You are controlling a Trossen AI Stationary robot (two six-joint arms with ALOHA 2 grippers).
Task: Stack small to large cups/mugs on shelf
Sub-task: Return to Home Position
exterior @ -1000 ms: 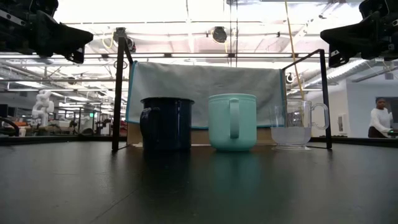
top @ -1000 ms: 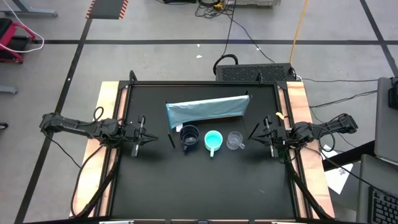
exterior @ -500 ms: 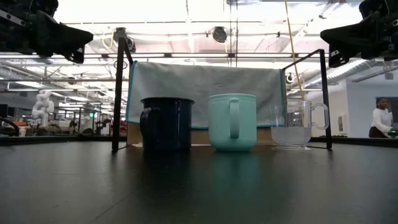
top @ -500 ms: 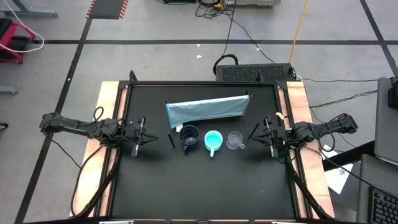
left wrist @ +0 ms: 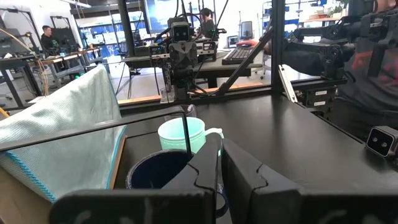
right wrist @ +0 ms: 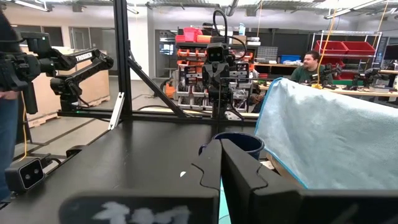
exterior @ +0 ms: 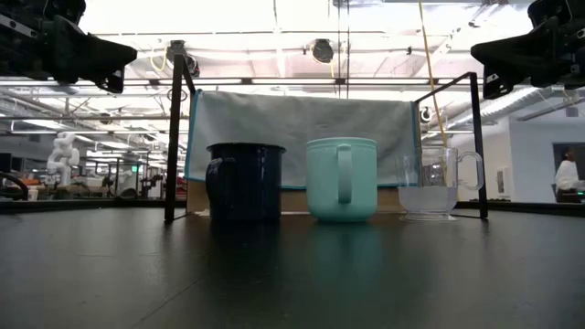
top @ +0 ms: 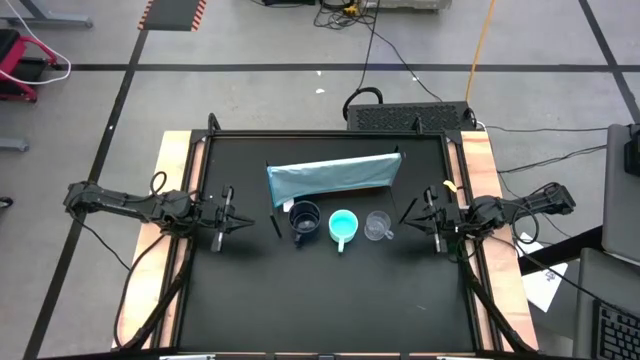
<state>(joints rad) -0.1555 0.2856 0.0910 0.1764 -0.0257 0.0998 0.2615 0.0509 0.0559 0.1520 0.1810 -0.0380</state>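
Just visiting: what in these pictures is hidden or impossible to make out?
Low view: insides of the navy mug and turquoise mug, hidden by their own walls; lower part of the shelf, partly behind the mugs.
Right wrist view: clear mug, seemingly behind the fingers of the right gripper.
Left wrist view: navy mug's near side, behind the fingers of the left gripper.
Both grippers sit at opposite sides of the table.

The black table [top: 330, 290] carries the shelf [top: 335, 175] and, just in front of it, one row: navy mug [top: 304, 218], turquoise mug [top: 343, 225], clear mug [top: 377, 225].
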